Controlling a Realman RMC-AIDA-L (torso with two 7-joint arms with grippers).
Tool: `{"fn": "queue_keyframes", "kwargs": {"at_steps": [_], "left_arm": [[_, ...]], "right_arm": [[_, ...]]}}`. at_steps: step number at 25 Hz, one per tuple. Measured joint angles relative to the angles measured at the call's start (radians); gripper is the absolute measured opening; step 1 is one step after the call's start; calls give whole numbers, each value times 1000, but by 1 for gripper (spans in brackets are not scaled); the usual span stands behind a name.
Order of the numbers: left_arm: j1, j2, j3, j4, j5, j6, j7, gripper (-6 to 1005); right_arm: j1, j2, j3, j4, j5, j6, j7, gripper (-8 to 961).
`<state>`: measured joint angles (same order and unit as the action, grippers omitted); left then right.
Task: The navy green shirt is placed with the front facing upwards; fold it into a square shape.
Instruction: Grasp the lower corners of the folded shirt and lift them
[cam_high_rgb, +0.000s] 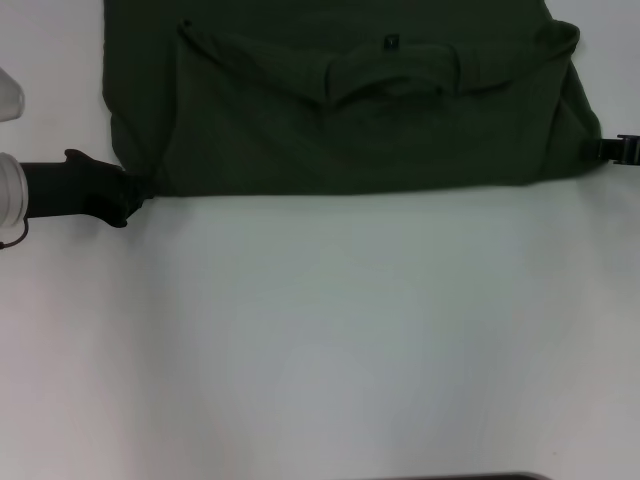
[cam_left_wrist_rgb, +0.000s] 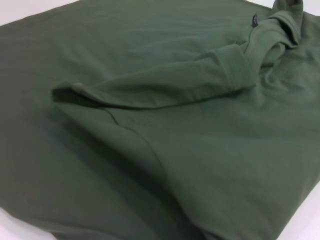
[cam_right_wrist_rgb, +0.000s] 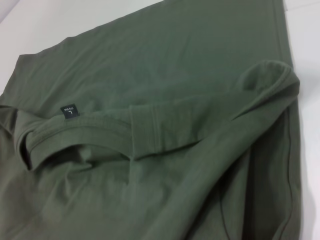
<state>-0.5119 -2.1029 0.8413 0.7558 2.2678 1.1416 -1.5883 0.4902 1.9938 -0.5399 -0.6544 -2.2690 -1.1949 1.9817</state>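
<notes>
Bare white counter (cam_high_rgb: 330, 340) fills the lower frame; the navy green shirt (cam_high_rgb: 350, 110) lies across the top, mid-fold.

My left tool (cam_high_rgb: 128, 190) sits at the shirt's lower-left corner at left of frame, my right tool (cam_high_rgb: 612, 150) at its right edge; both touch the hem, and both are clamped on cloth. Sleeves look folded in, collar and neck label (cam_right_wrist_rgb: 70, 112) showing. I judge a crosswise fold is in hand; next my left tool must open and grip the cloth again.
</notes>
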Motion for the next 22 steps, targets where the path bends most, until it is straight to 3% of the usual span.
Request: {"fn": "queue_keyframes", "kwargs": {"at_steps": [16, 22], "left_arm": [[21, -11, -18, 66, -9, 54, -35, 48], [14, -12, -23, 67, -10, 71, -54, 118]], "right_arm": [[0, -1, -2, 5, 5, -1, -1, 23], [1, -1, -3, 4, 5, -1, -1, 23]]}}
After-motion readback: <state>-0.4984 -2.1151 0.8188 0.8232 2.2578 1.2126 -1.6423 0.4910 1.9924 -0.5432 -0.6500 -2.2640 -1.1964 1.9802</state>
